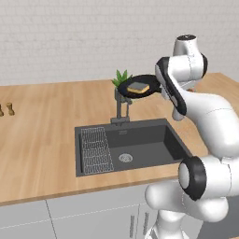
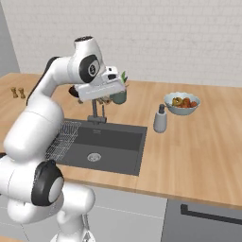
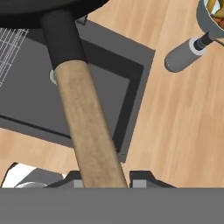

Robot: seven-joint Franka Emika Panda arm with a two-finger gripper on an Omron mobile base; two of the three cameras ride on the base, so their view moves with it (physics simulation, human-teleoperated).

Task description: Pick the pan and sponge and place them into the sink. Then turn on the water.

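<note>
The black pan (image 1: 148,80) hangs in the air behind the sink (image 1: 149,140), close to the grey faucet (image 1: 122,107). The yellowish sponge (image 1: 138,87) lies inside the pan. My gripper (image 3: 107,181) is shut on the pan's light-brown wooden handle (image 3: 85,122), which runs up from between the fingertips (image 3: 141,180) to the pan's dark rim (image 3: 43,6). Below the handle lies the dark sink basin (image 3: 109,83). The wire rack (image 1: 95,149) sits on the basin's left side, beside the round drain (image 1: 125,158). No water runs from the faucet.
A potted plant (image 1: 121,77) stands just behind the faucet. A grey soap dispenser (image 2: 160,119) and a bowl of fruit (image 2: 182,103) stand right of the sink. Two small shakers (image 1: 9,109) stand at the far left of the wooden counter (image 1: 42,130).
</note>
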